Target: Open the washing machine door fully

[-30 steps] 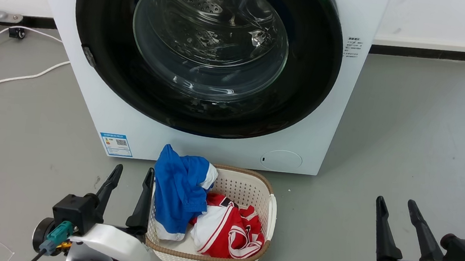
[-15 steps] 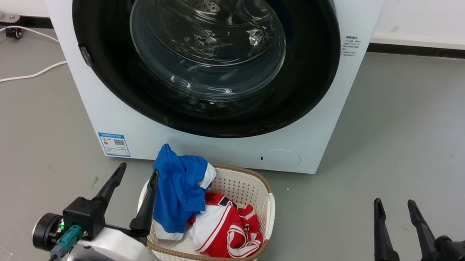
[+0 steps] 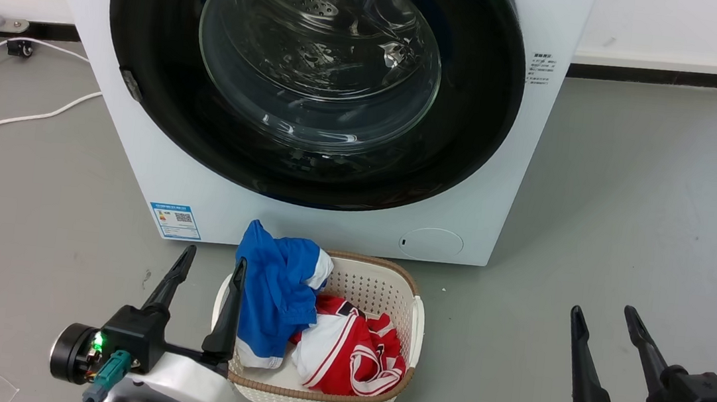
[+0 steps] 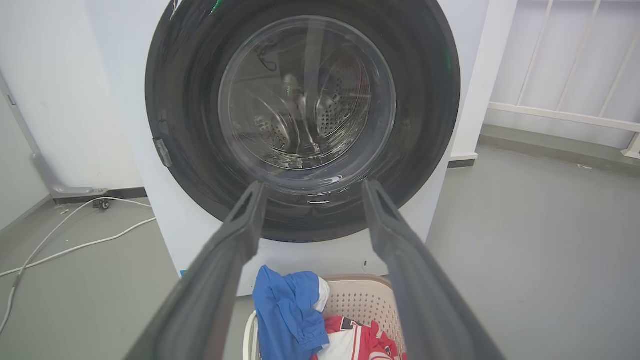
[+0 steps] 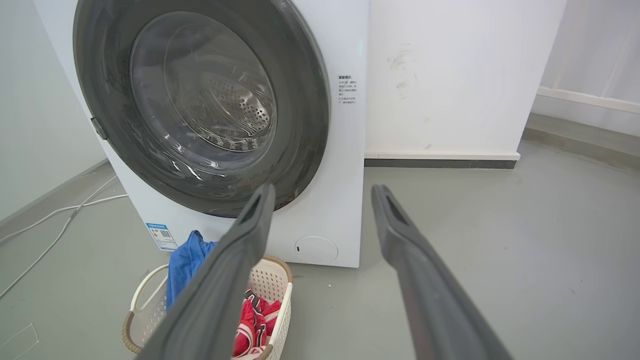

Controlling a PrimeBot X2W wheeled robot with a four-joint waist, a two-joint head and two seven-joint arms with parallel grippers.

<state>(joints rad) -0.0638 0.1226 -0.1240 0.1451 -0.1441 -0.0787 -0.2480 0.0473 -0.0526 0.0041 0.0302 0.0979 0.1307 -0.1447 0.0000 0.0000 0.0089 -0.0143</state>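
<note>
The door (image 3: 315,76) sits shut at 12 o'clock and your left tool (image 3: 214,256) and right tool (image 3: 603,311) hang released, so lift the left one past the basket (image 3: 420,314) to the door's 9 o'clock tab (image 3: 132,85).

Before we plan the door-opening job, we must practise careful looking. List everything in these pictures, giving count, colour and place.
white front-loading washing machine: one, white, centre back, on the floor
round glossy black washing machine door with clear glass centre: one, black, on the machine's front, shut
small round flap: one, white, machine's lower right
label sticker: one, blue and white, machine's lower left
perforated plastic laundry basket: one, cream with a brown rim, on the floor before the machine
blue garment: one, over the basket's left rim
red-and-white garment: one, inside the basket
cable: two strands, white, floor left of the machine
left gripper: one, dark fingers, open, beside the basket
right gripper: one, dark fingers, open, lower right
</note>
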